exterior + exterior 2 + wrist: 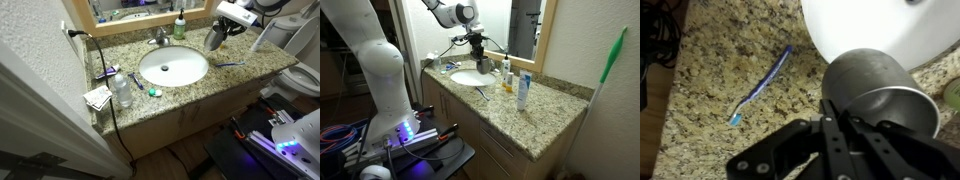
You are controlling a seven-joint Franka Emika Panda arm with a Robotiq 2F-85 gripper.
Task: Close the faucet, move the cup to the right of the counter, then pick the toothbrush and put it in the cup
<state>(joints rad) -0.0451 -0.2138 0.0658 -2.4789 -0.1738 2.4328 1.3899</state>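
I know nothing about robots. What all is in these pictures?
sink: one, white, oval, middle of scene
counter: one, speckled beige-brown, around sink
faucet: one, chrome, behind sink
cup: one, dark grey, held beside sink
toothbrush: one, blue, flat on counter near cup
soap bottle: one, green, beside faucet
water bottle: one, clear, counter end away from cup
tube: one, white, upright on counter
arm: one, white, reaching over sink
gripper: one, black, shut on cup

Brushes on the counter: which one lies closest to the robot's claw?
The blue toothbrush, just beside the gripper; the purplish brush lies beyond the sink.
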